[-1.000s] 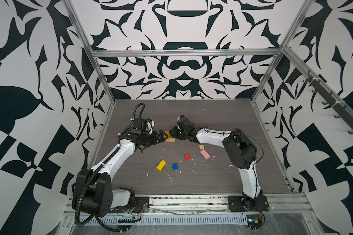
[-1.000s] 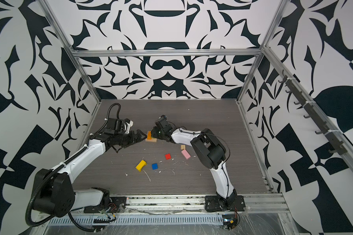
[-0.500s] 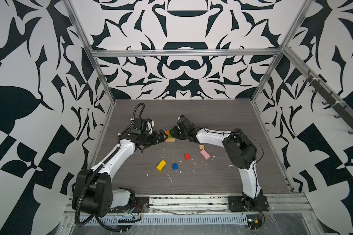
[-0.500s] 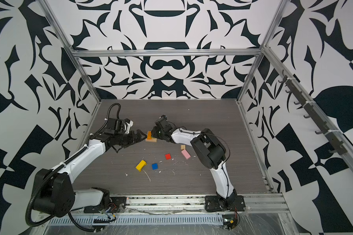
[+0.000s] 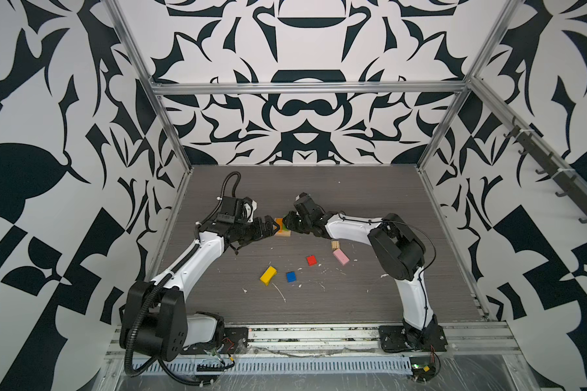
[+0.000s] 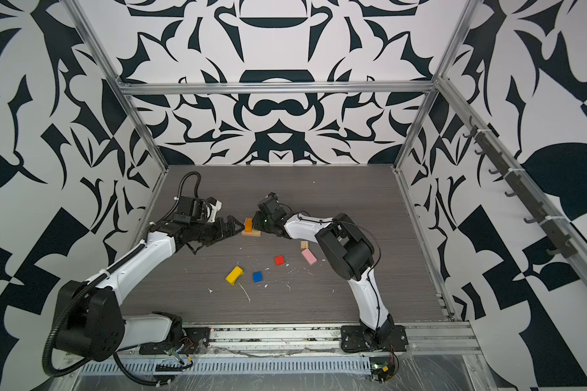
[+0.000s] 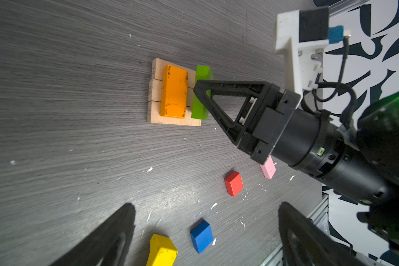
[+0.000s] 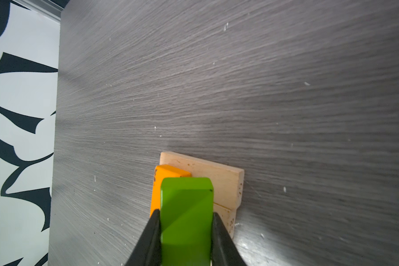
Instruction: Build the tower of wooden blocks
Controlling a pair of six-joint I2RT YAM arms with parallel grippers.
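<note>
Tower [image 6: 251,230] sits on table [image 5: 353,203], barely begun: plank base [image 7: 156,115] and orange block [image 7: 173,91] laid. Right gripper [image 8: 186,213] clamps green block [image 8: 186,202] at the base beside orange, unreleased. Left gripper [image 7: 206,205] gapes empty nearby. Yellow [image 5: 268,275], blue [image 5: 291,276], red [image 5: 311,260], pink [image 5: 340,256] blocks and tan cube [image 5: 335,244] lie loose, unplaced.

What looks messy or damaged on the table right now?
White flecks and scraps litter the table around the loose blocks, and the orange block has dark chipped spots along its edges. Nothing else stands out.
</note>
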